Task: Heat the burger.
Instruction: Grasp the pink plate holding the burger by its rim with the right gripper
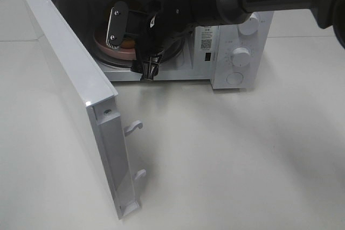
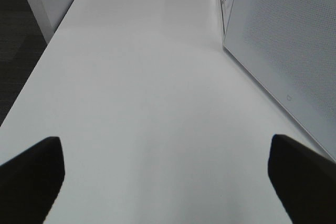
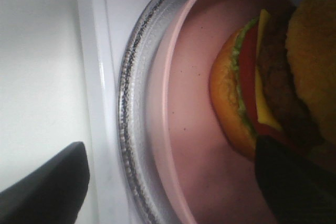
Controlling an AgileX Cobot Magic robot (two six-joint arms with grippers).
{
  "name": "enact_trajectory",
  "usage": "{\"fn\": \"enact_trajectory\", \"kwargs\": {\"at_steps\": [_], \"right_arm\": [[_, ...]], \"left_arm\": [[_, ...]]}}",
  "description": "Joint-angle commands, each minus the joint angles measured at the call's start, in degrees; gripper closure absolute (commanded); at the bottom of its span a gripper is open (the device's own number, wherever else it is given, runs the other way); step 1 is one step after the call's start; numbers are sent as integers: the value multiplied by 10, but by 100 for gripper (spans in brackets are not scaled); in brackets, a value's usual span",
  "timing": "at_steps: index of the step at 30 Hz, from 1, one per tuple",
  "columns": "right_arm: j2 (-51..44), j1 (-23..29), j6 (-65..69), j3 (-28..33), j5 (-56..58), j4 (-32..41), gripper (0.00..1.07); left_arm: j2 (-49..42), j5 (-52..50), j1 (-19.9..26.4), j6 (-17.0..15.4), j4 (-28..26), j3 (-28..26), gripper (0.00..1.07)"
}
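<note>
The burger [image 3: 262, 87], with golden bun, dark patty, yellow cheese, tomato and lettuce, stands on a pink plate [image 3: 194, 103] on the glass turntable [image 3: 131, 103] inside the open microwave [image 1: 240, 55]. My right gripper [image 3: 168, 182] reaches into the cavity, open. One of its fingers [image 3: 47, 187] is over the microwave's front sill and the other finger is beside the burger above the plate. In the exterior view the right arm hides most of the burger, and only the plate [image 1: 116, 52] and a bit of the bun show. My left gripper [image 2: 168, 177] hangs open over the bare white table with nothing between its fingers.
The microwave door [image 1: 70, 79] swings out to the left, with two latch hooks [image 1: 133, 126] on its inner edge. It also shows as a perforated panel, the door [image 2: 283, 40], close beside my left gripper. White tabletop [image 1: 226, 160] spreads in front of the microwave.
</note>
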Motion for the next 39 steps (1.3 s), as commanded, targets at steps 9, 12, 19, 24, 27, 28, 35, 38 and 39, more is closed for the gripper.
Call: {"fn": "enact_trajectory", "kwargs": {"at_steps": [9,12,19,24,27,28,35,38,39], "right_arm": [[33,-7,10,-53,3,-8,24],[41,-11,10,-57,3,-9,25],[66,-16,10,-77,6,-6,26],[77,-17,10,-80,6,11,27],[81,-16,10,-80,14,28,27],[84,-15,10,-80,20,36,28],[84,-7,10,-80,43,68,31],[84,-2,9,-80,58,76,31],[83,1,9,-80,62,76,31]], "left_arm": [[-7,-9,2,-2,0,2,9],[-7,-9,2,-2,0,2,9],[-7,-9,2,-2,0,2,9],[-7,-9,2,-2,0,2,9],[-7,-9,2,-2,0,2,9],[-7,-9,2,-2,0,2,9],[-7,-9,2,-2,0,2,9],[-7,-9,2,-2,0,2,9],[-7,-9,2,-2,0,2,9]]}}
